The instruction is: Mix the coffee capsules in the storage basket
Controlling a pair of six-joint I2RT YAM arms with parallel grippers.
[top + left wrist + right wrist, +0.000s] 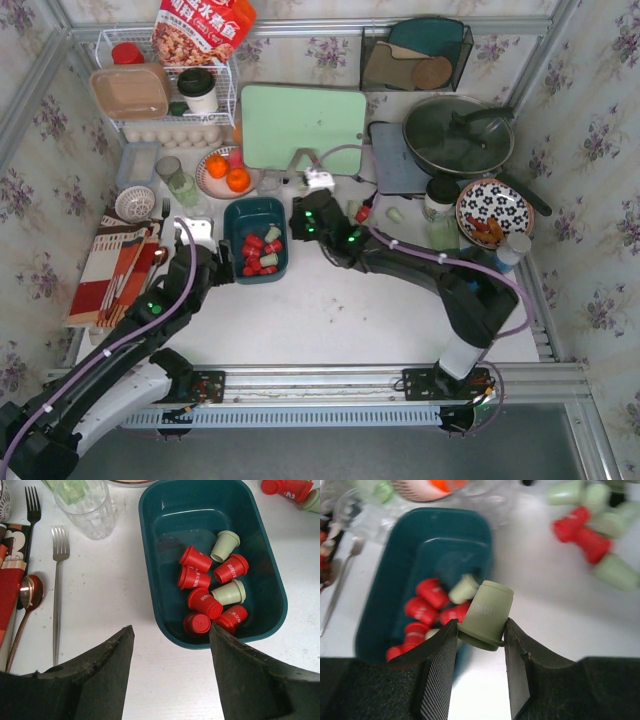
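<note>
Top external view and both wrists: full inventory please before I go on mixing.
storage basket: one, dark teal, table centre.
coffee capsules: six red, two mint green, inside basket.
loose capsules: several, red and green, right of basket.
oranges: two, orange, behind basket.
drinking glasses: several, clear, left of and behind basket.
forks: two, one dark, one silver, left of basket.
spoon: one, copper, beside forks.
cutting board: one, mint green, rear centre.
lidded pan: one, dark, rear right.
left gripper: open, at basket's near end.
right gripper: shut on green capsule, at basket's right edge.
</note>
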